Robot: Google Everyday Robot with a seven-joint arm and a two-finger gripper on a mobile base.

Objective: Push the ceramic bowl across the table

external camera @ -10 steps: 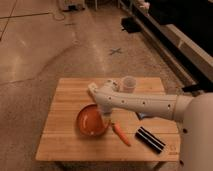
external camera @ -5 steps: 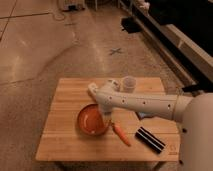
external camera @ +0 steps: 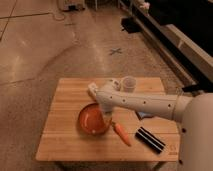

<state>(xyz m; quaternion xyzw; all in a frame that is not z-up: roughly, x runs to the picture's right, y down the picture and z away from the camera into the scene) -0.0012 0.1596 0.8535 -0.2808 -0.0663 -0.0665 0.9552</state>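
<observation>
The ceramic bowl (external camera: pixel 92 120), orange-red and shallow, sits on the light-brown wooden table (external camera: pixel 65 100), left of centre and toward the front. My white arm reaches in from the right, and its gripper (external camera: pixel 106 117) hangs down at the bowl's right rim, touching or just above it. The wrist hides most of the gripper.
An orange carrot (external camera: pixel 121 133) lies just right of the bowl. A black rectangular object (external camera: pixel 150 139) rests near the front right. A small white cup (external camera: pixel 128 83) stands at the back edge, with a blue item (external camera: pixel 143 115) partly hidden under the arm. Concrete floor surrounds the table.
The bowl and the gripper have hardly moved. The carrot, black object and cup have stayed where they were.
</observation>
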